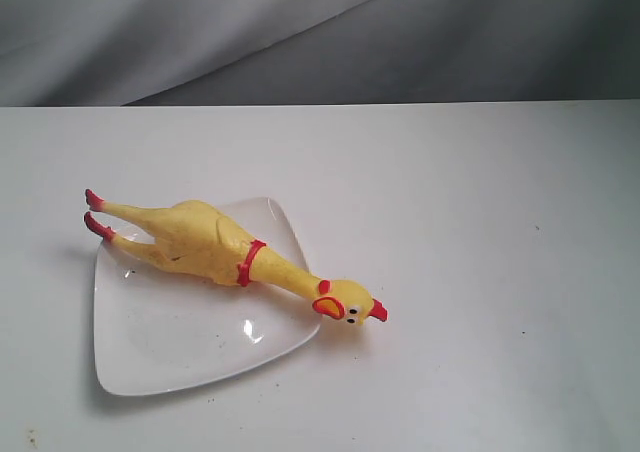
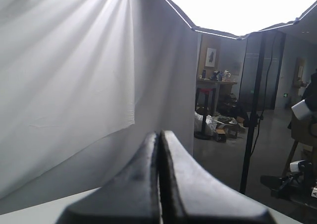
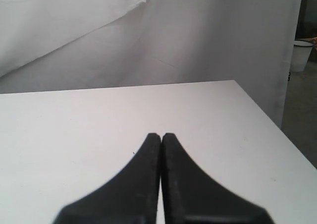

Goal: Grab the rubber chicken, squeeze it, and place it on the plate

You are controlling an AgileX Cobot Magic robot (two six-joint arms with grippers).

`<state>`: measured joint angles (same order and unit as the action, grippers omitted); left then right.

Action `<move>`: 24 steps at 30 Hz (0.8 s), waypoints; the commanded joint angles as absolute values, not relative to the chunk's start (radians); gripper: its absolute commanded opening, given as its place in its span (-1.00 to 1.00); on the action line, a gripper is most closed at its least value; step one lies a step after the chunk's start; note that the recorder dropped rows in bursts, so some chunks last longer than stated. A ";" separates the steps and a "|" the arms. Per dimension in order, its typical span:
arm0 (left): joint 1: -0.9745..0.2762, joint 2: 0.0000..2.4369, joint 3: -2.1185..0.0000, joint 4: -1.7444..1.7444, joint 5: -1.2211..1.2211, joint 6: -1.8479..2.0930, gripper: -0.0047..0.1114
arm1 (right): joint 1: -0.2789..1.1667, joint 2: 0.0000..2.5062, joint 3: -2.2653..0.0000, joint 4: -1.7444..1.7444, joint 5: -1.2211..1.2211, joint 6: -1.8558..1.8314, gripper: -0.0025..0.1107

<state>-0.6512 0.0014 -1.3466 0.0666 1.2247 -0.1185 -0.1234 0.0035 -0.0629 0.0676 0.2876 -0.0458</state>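
Left gripper [image 2: 160, 133]: two matte black fingers [image 2: 141, 179] with a thin dark seam between their flat inner faces. Taking the blunt, rounded tip as 12 o'clock, the outer edges curve away towards 8 and 4 o'clock into a broad base. The surface shows faint grey scuffing. Right gripper [image 3: 161, 135]: the same black, tapering pair of fingers [image 3: 181, 184], smoother in finish, with squared tips and concave outer edges. No screws, cables or markings are visible.

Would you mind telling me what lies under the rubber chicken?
Under the body of the rubber chicken lies the white plate; the head reaches past the rim, over the table. The plate surface beneath the body is covered.
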 commanded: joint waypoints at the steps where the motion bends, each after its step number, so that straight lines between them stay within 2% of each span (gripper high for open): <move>1: -0.650 0.000 -1.344 0.065 1.221 -0.121 -0.92 | -0.129 0.000 -0.027 0.033 0.271 -0.017 -0.96; 10: -0.650 0.000 -1.344 0.065 1.221 -0.123 -0.92 | -0.128 0.000 0.000 0.041 0.274 -0.053 -0.96; 14: -0.650 0.000 -1.344 0.065 1.221 -0.121 -0.92 | -0.080 0.000 0.000 0.041 0.333 -0.066 -0.96; 24: -0.650 0.000 -1.344 0.065 1.221 -0.123 -0.92 | -0.122 0.000 0.000 0.045 0.342 -0.066 -0.96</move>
